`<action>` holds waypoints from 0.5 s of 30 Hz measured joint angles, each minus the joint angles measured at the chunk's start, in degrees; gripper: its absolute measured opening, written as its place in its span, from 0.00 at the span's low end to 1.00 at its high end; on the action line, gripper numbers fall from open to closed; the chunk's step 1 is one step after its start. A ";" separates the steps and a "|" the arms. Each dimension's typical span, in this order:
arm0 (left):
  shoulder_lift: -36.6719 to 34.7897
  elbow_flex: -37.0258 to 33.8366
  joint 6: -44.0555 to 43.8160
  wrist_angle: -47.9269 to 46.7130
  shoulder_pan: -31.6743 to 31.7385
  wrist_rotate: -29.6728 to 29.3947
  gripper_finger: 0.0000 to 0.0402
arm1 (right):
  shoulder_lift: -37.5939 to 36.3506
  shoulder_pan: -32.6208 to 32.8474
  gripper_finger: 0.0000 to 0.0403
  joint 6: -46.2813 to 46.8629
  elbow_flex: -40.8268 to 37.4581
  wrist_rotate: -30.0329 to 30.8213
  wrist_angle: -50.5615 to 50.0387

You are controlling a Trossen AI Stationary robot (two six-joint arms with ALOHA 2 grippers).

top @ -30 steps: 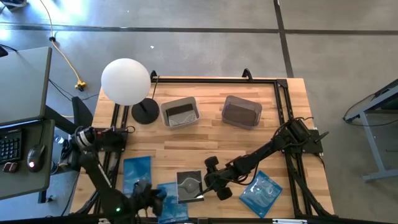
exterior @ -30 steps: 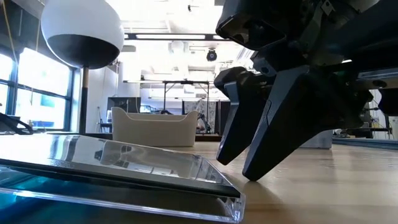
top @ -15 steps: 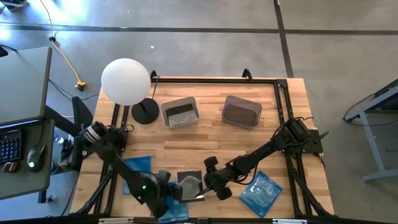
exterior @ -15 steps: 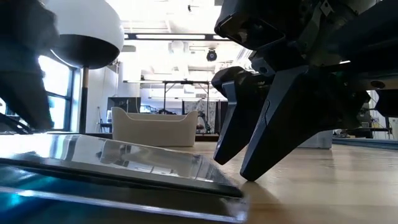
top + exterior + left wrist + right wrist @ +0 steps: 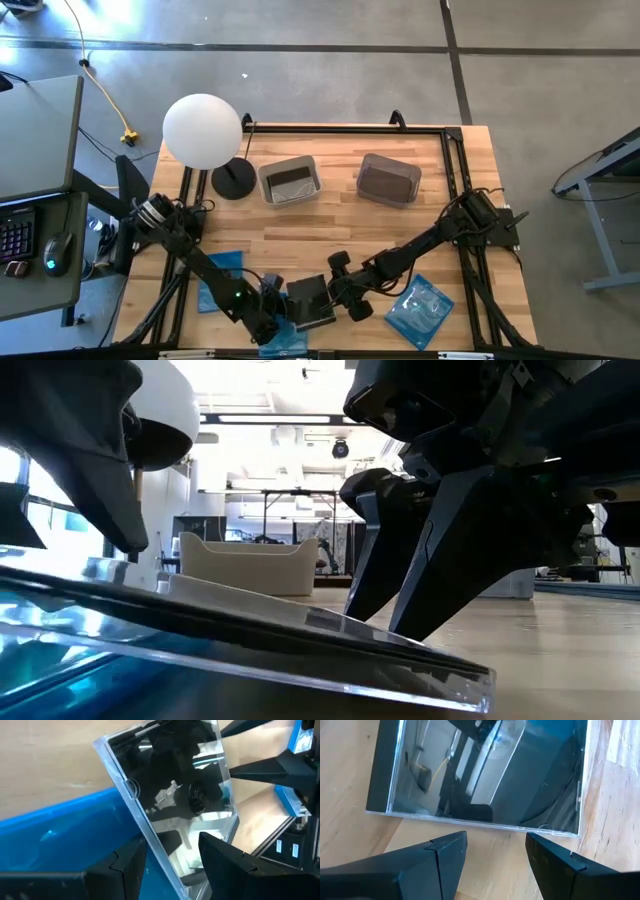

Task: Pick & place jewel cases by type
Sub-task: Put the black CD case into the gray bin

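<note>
The black jewel case (image 5: 308,300) lies at the worktop's (image 5: 340,225) front edge, tilted, partly over a blue jewel case (image 5: 55,827). It sits between both arms. The left pincer (image 5: 170,857) straddles its near edge with fingers spread, not clamped. The right pincer (image 5: 495,845), also spread and empty, faces its opposite edge.

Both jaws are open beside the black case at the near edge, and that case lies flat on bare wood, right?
Not flat on wood. The low view shows the black case tilted, its left side propped on a blue case. Both the left gripper and right gripper do stand open beside it.
</note>
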 joint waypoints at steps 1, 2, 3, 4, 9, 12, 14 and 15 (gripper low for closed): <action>0.00 0.00 0.02 -0.13 0.26 -0.08 0.45 | 0.00 0.00 0.50 -0.02 0.00 0.00 0.00; 0.00 0.00 0.03 -0.31 0.49 -0.03 0.45 | 0.00 0.00 0.50 0.00 0.00 0.00 0.02; 0.02 0.00 0.15 -0.43 0.81 -0.13 0.45 | 0.00 0.00 0.50 -0.02 0.00 0.00 0.04; 0.02 0.00 0.39 -0.44 1.34 -0.23 0.45 | 0.00 0.00 0.50 0.00 0.00 0.00 0.06; 0.02 0.00 5.23 -0.16 4.13 -0.38 0.45 | 0.02 0.33 0.50 -0.04 0.00 0.61 0.24; 0.02 0.02 10.36 0.68 6.05 1.10 0.45 | 0.04 0.55 0.50 -0.11 0.00 2.27 0.21; 0.02 0.04 13.44 1.90 7.08 3.03 0.45 | 0.04 0.61 0.50 -0.13 0.02 3.49 -0.01; 0.02 0.04 14.88 2.47 7.50 3.78 0.45 | 0.04 0.61 0.50 -0.13 0.07 3.92 -0.20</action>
